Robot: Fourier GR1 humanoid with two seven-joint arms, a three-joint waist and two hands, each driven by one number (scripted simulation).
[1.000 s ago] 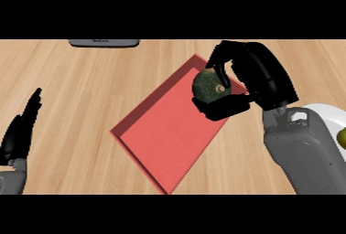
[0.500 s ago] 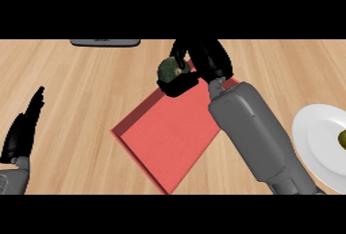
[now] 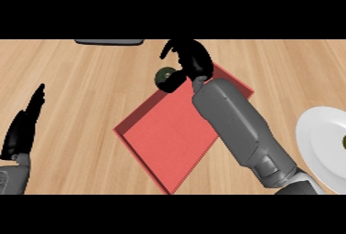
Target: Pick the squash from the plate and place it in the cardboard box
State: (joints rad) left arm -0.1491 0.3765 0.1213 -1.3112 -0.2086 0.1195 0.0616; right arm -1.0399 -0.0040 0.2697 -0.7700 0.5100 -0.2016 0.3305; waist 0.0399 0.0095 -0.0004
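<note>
The squash (image 3: pixel 163 75), dark green and round, hangs off the red cardboard box's (image 3: pixel 175 132) upper left edge, over the wood just beyond it. My right hand (image 3: pixel 190 58) curls round it. The thumb lies against the squash's lower right side and the fingers arch over it, with a little wood showing between. The grey right forearm crosses the box from the lower right and hides the box's right part. The white plate (image 3: pixel 321 141) sits at the right edge. My left hand (image 3: pixel 24 128) rests open at the left edge, fingers up.
A dark flat object (image 3: pixel 108 42) lies at the counter's far edge, upper left. A small green thing (image 3: pixel 344 142) shows on the plate at the picture's right edge. Bare wooden counter surrounds the box on the left and at the upper right.
My right hand has carried the squash left and away from the plate, across the box to its upper left edge. The fingers now sit less tightly round it. The left hand has not moved.
</note>
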